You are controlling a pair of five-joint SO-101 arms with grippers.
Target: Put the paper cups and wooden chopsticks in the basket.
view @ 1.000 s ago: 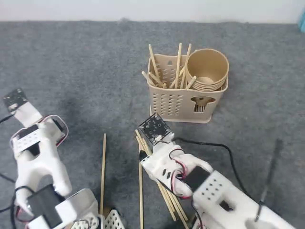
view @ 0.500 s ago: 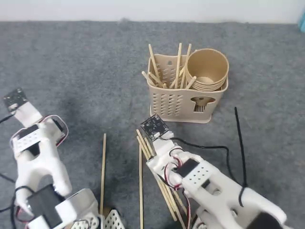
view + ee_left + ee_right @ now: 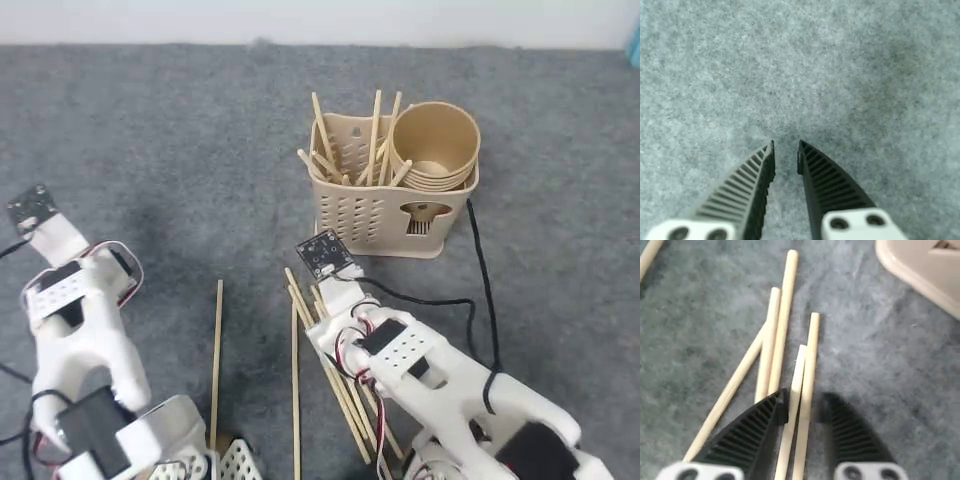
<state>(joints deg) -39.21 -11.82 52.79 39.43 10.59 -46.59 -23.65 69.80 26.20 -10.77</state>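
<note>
Your right gripper [image 3: 804, 401] low on grey carpet [image 3: 880, 350], jaws spread astride two pale wooden chopsticks [image 3: 811, 350], not pinching, your left gripper [image 3: 786, 150] slightly parted, holding nothing.

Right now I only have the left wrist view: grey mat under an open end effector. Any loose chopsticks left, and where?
Observer: Yes. Several loose chopsticks lie on the mat in front of the basket, partly under the right arm.
Operator: Is that arm on them?
Observer: The right end effector is open and straddles a pair of chopsticks on the mat.
Operator: Anything nearer my arm?
Observer: A single chopstick lies by itself between the arms, the nearest one to the left arm.
</note>
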